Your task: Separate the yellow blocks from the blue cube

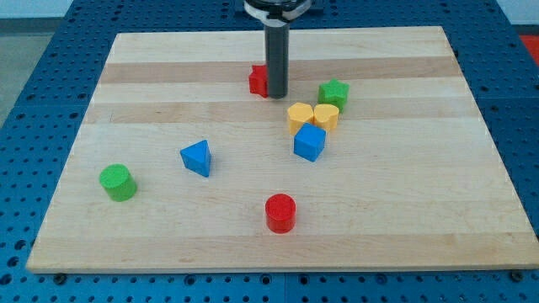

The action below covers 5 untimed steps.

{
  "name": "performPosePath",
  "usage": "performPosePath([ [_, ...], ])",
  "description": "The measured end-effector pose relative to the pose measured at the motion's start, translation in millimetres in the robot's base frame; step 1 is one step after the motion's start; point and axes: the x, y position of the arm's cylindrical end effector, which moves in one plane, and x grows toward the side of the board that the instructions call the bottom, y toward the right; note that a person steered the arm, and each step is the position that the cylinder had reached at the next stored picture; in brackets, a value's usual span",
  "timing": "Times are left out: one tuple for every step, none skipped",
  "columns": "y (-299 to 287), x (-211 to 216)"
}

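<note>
Two yellow blocks sit side by side right of the board's middle: a hexagonal one (299, 117) and a heart-like one (326, 116). The blue cube (309, 142) lies just below them, touching or nearly touching both. My tip (277, 94) rests on the board up and to the left of the yellow blocks, a short gap away, right beside a red block (258, 80) that it partly hides.
A green star-shaped block (333, 93) sits just above right of the yellow blocks. A blue triangular block (196, 157) lies left of centre, a green cylinder (117, 182) at the far left, a red cylinder (280, 212) near the bottom. The wooden board (421, 210) rests on a blue perforated table.
</note>
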Motion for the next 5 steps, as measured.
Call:
performPosePath([
  [-7.3, 18.2],
  [3.7, 40.2],
  [3.9, 52.7],
  [7.2, 76.8],
  [12.2, 76.7],
])
